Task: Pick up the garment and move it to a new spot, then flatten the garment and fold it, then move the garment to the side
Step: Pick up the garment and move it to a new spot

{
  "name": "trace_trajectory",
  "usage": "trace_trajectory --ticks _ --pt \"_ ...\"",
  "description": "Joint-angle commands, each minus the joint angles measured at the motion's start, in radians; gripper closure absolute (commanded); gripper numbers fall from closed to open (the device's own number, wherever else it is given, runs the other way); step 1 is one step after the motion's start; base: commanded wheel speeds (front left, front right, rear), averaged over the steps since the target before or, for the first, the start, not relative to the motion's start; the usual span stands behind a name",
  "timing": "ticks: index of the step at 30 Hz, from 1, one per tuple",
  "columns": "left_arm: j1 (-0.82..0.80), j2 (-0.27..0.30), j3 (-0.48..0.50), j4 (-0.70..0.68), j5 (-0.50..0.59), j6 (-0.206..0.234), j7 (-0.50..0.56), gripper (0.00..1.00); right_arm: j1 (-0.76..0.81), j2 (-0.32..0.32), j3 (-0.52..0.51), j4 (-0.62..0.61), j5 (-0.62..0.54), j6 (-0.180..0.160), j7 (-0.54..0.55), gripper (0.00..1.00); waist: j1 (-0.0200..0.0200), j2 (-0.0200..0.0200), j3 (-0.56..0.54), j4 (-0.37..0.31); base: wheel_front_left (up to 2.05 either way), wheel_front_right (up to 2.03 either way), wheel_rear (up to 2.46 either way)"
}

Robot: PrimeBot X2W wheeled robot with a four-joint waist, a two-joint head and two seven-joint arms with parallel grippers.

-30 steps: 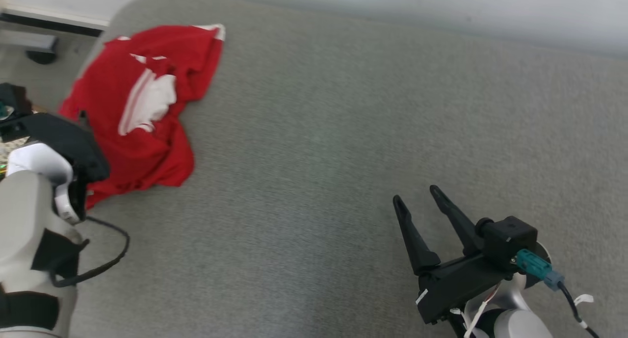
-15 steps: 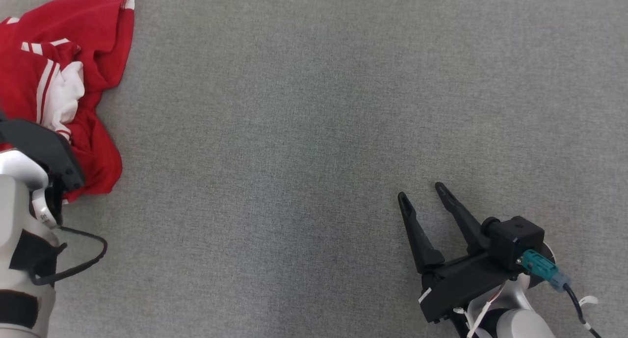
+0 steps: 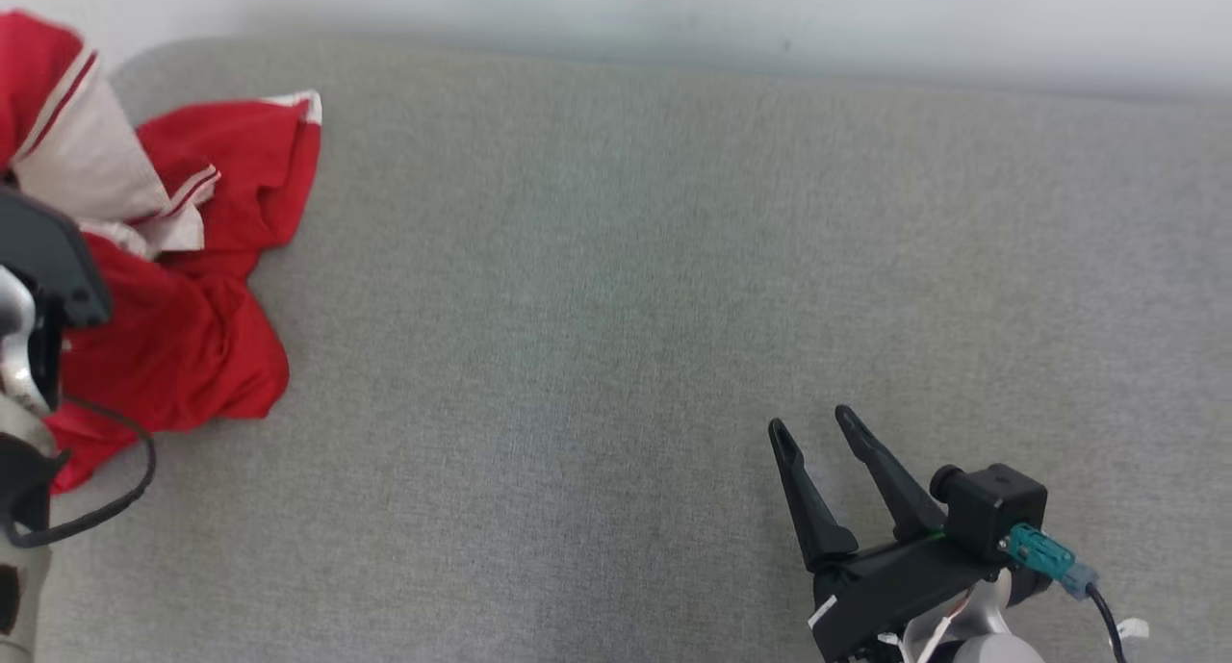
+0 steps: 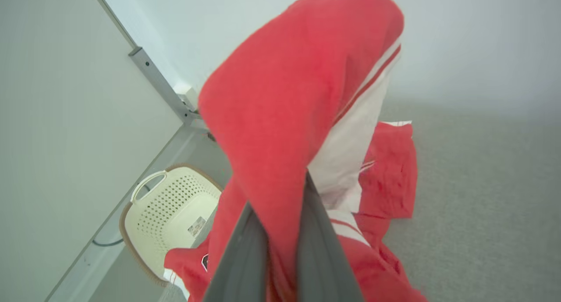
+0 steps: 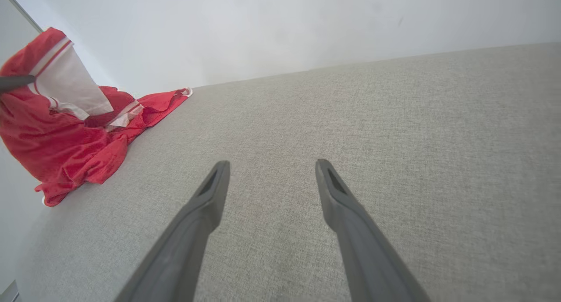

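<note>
A red cloth garment with white panels and thin white stripes [image 3: 183,355] sits at the far left corner of a broad grey woven fabric surface [image 3: 616,307], reaching that surface's left edge. Part of it is raised in a peak above the surface, and the rest lies crumpled below, with one red sleeve-like flap edged in white spread flat toward the far side. The left gripper [image 4: 280,197] has hold of the raised part: in the left wrist view its two dark fingers stand close together with a thick fold of red cloth pinched between them, and the cloth drapes over and beyond their tips. In the right wrist view one dark finger of that gripper shows at the left edge, against the lifted cloth [image 5: 65,140]. The right gripper [image 3: 810,420] is at the near right, well apart from the garment, with its fingers pointing toward the far side. They are spread wide and have nothing between them but bare grey fabric; they are held clear of the surface. A plain white wall [image 3: 674,9] runs along the far side. Past the left edge, lower down, stands a cream perforated plastic basket with a handle [image 4: 171,205].
</note>
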Motion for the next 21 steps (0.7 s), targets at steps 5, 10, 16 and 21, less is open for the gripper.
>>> trace_trajectory --ticks 5,10,16,21 --pt "0.003 -0.041 -0.032 -0.106 0.007 -0.028 -0.064 1.00 0.027 -0.002 -0.033 0.044 0.031 0.003 -0.033 0.00 0.0001 -0.0001 -0.158 -0.071 0.00 0.00 0.00" --pt "0.026 -0.080 -0.070 -0.208 0.009 -0.059 -0.087 1.00 0.038 -0.001 -0.065 0.061 0.022 0.003 -0.034 0.00 0.0001 -0.0001 -0.206 -0.162 0.00 0.00 0.00" --pt "0.055 -0.146 -0.114 -0.379 -0.007 -0.075 -0.085 1.00 0.040 -0.001 -0.077 0.054 0.032 0.003 -0.033 0.00 0.0001 -0.0001 -0.212 -0.284 0.00 0.00 0.00" --pt "0.073 -0.187 -0.152 -0.495 -0.013 -0.083 -0.063 1.00 0.043 -0.001 -0.079 0.051 0.040 0.003 -0.036 0.00 0.0001 -0.0001 -0.201 -0.352 0.00 0.00 0.00"
